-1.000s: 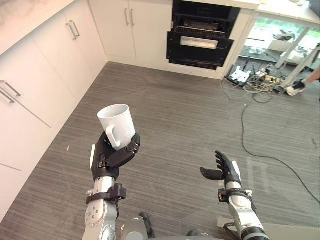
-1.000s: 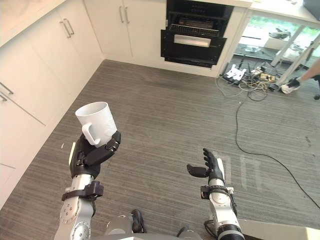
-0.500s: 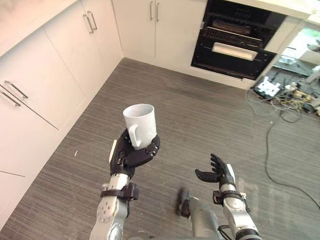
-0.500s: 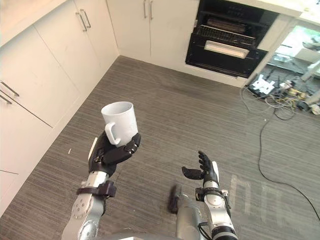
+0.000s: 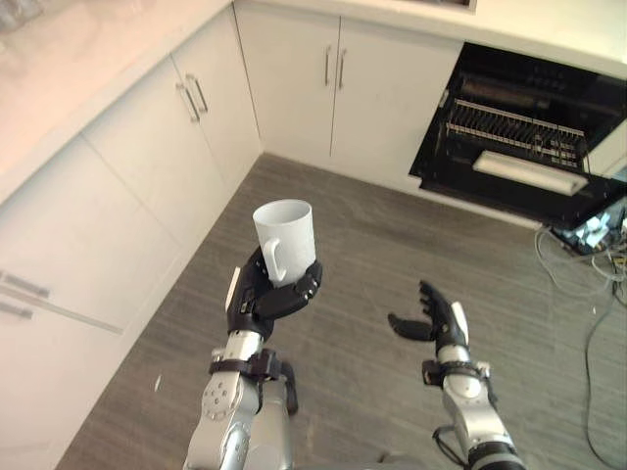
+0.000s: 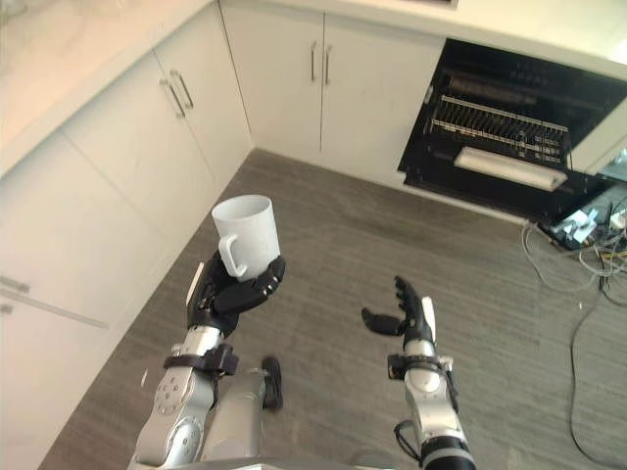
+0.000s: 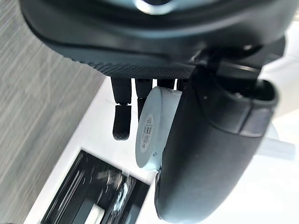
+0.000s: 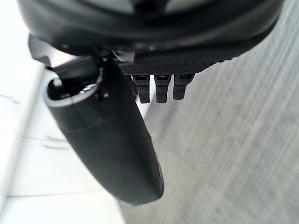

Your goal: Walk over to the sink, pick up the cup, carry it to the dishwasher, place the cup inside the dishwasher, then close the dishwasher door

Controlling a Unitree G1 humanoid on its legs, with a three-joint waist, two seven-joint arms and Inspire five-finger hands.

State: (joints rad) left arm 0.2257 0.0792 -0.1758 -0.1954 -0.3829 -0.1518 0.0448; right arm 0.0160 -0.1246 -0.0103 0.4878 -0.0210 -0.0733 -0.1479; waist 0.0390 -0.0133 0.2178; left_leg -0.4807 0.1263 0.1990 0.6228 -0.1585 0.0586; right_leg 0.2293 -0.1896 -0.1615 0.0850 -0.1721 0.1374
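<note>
A white cup (image 5: pixel 285 240) with a handle stands upright in my left hand (image 5: pixel 265 299), held above the grey floor; the fingers and thumb are curled round its lower part. The left wrist view shows the cup's base (image 7: pixel 152 128) pinched between the fingers (image 7: pixel 122 121) and the thumb. My right hand (image 5: pixel 436 321) hovers to the right, open and holding nothing, with its fingers (image 8: pixel 160 87) straight. The dishwasher (image 5: pixel 519 137) sits at the far right under the counter, its dark door (image 5: pixel 509 191) partly lowered and the rack (image 5: pixel 514 122) visible inside.
White cabinets (image 5: pixel 127 176) run along the left and the far wall under a pale counter (image 5: pixel 78 59). Cables and a power strip (image 5: pixel 598 235) lie on the floor at the right edge. Open grey floor (image 5: pixel 392 264) stretches between me and the dishwasher.
The whole view has shifted, so the camera moved: the dishwasher and cabinets look nearer and sit further right. The cup stays held in my left hand; the right hand stays open.
</note>
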